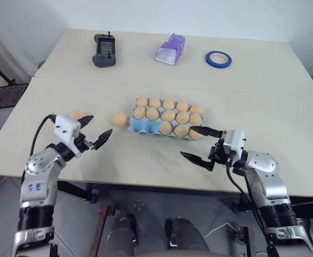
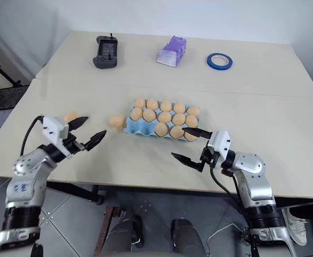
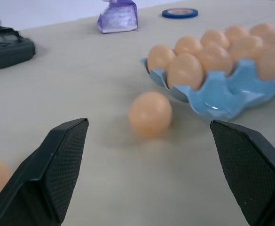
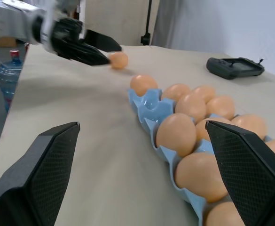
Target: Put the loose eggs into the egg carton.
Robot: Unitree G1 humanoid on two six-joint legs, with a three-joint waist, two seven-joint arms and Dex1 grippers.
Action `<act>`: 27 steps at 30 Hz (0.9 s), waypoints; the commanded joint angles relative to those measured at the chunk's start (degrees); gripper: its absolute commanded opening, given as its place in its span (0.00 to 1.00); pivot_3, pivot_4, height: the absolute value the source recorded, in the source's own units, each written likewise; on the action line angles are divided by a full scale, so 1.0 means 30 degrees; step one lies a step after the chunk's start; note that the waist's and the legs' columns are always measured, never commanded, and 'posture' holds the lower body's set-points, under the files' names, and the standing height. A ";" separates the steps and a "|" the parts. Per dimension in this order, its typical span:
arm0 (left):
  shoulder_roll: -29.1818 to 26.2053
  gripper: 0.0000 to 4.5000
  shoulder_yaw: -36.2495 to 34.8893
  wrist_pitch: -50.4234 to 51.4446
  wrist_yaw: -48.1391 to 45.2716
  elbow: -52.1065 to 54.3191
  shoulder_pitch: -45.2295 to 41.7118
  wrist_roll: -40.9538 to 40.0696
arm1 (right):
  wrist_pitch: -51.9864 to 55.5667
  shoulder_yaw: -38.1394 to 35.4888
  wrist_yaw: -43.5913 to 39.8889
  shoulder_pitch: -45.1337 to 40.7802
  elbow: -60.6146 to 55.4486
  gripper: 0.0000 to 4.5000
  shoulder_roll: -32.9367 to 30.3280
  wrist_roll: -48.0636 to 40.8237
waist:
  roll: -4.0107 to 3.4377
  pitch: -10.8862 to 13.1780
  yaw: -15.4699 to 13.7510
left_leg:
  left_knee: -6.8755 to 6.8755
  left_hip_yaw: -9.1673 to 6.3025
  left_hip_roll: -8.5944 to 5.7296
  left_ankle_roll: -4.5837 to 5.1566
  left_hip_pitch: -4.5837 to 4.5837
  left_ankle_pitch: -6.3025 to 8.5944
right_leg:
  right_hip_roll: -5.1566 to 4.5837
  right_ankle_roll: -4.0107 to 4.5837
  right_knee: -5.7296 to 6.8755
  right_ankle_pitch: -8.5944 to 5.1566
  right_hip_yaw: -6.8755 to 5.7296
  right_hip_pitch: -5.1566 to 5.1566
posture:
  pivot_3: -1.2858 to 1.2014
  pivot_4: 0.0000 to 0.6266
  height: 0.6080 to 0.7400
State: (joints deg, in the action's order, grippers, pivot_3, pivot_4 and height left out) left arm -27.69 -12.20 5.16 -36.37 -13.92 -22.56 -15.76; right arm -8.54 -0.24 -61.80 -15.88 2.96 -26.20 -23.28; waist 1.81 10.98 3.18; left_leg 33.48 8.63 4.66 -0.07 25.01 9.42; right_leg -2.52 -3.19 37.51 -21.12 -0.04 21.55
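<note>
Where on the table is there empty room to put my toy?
Bare tabletop lies right of the light blue pulp egg carton, and between it and the purple scoop. It is crowded left of the carton: two loose tan eggs and the open left gripper.

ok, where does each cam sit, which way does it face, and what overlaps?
Left and right eye views: on the head, looking forward and down over the table; both arms show, left gripper and right gripper open.
Left wrist view: on the left wrist, low along its fingers, facing a loose egg beside the egg carton.
Right wrist view: on the right wrist, along the carton toward the left gripper and a second loose egg.
Shared: all show the carton; both wrist views also show the black controller.
</note>
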 commanded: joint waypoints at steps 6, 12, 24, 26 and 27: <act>0.0869 0.97 0.1036 -0.2917 -0.0030 -0.6761 -0.4092 0.1330 | 0.0145 -0.0377 0.1153 0.0893 -0.1904 1.00 -0.0088 -0.0084 | 0.0002 0.0001 -0.0052 | 0.0061 0.0003 0.0021 0.0063 0.0007 -0.0044 | 0.0044 -0.0010 0.0053 -0.0002 0.0002 0.0009 | 0.52 0.24 1.00; 0.1541 0.97 0.1450 -0.4178 -0.0239 -1.0212 -0.6010 0.1791 | 0.0438 -0.0377 0.1739 0.1114 -0.2467 1.00 -0.0099 -0.0110 | 0.0004 0.0001 -0.0026 | 0.0149 0.0001 0.0010 0.0011 0.0015 0.0003 | 0.0025 -0.0061 0.0093 0.0029 0.0013 -0.0007 | 0.52 0.24 1.00; 0.2213 0.97 0.1508 -0.5817 -0.0579 -1.6651 -0.9563 0.2708 | 0.0763 -0.0419 0.2151 0.1191 -0.2737 1.00 -0.0157 -0.0139 | 0.0008 0.0003 -0.0093 | 0.0157 0.0006 0.0011 0.0032 0.0031 0.0006 | 0.0036 -0.0066 0.0089 0.0031 0.0006 0.0006 | 0.52 0.24 1.00; 0.2406 0.97 0.1576 -0.5933 -0.0695 -1.7075 -0.9782 0.2833 | 0.0756 -0.0405 0.2219 0.1204 -0.2739 1.00 -0.0137 -0.0113 | 0.0008 0.0003 -0.0119 | 0.0158 0.0000 0.0012 0.0029 0.0029 0.0003 | 0.0039 -0.0065 0.0093 0.0030 0.0000 0.0007 | 0.52 0.24 1.00; 0.2502 0.97 0.1628 -0.5969 -0.0672 -1.7245 -0.9919 0.2941 | 0.0757 -0.0370 0.2267 0.1199 -0.2746 1.00 -0.0116 -0.0088 | 0.0008 0.0003 -0.0126 | 0.0160 0.0000 0.0011 0.0026 0.0028 0.0003 | 0.0039 -0.0065 0.0096 0.0030 0.0000 0.0007 | 0.52 0.24 1.00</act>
State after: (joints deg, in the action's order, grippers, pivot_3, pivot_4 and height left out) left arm -20.76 -7.87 -11.87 -37.78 -64.61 -51.29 -7.58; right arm -6.11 -0.34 -55.45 -12.46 -2.82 -26.28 -23.06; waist 1.83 10.99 2.80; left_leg 33.97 8.63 4.69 0.01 25.10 9.43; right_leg -2.41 -3.38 37.81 -21.03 -0.03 21.57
